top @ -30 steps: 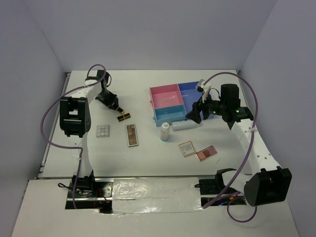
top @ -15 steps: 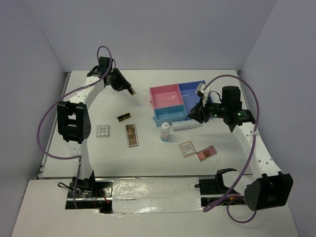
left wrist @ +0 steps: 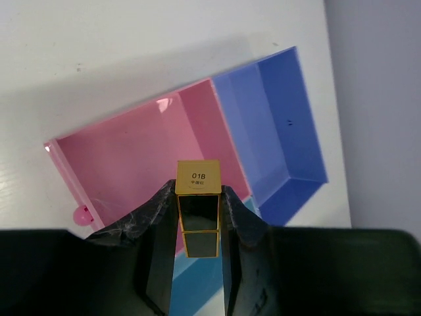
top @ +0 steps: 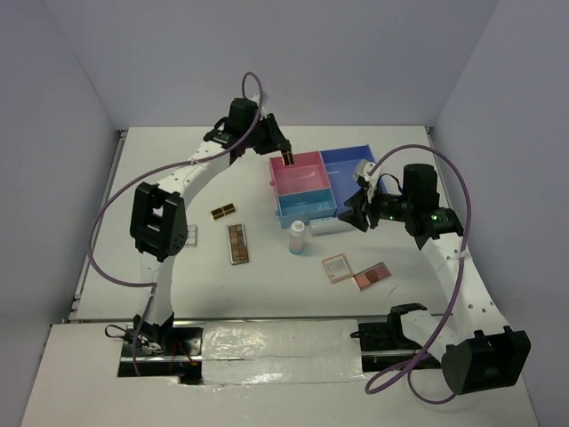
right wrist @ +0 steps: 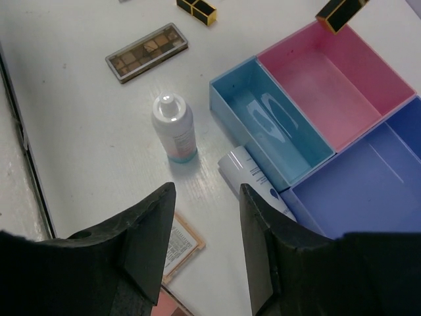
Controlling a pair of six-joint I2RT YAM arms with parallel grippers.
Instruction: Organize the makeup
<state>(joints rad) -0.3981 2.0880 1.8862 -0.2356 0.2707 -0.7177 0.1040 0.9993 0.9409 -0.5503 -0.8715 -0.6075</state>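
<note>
Black-and-gold lipstick case (left wrist: 197, 210), a stiff rectangular stick, is clamped by the left gripper (left wrist: 197, 196). Its gold end pokes out past the fingertips as it hangs above the pink compartment of the tray (left wrist: 289, 118). It looks light, hard and glossy, so probably slippery; the flat long sides, where it is pinched, seem the surest hold. The right gripper (right wrist: 205, 197) hovers over the table (right wrist: 79, 131), fingers spread with nothing between them, near a white bottle (right wrist: 253, 178) lying against the tray's pale blue compartment. A second bottle (right wrist: 172, 125) stands upright close by. Both are round and smooth, so probably best gripped across the middle.
</note>
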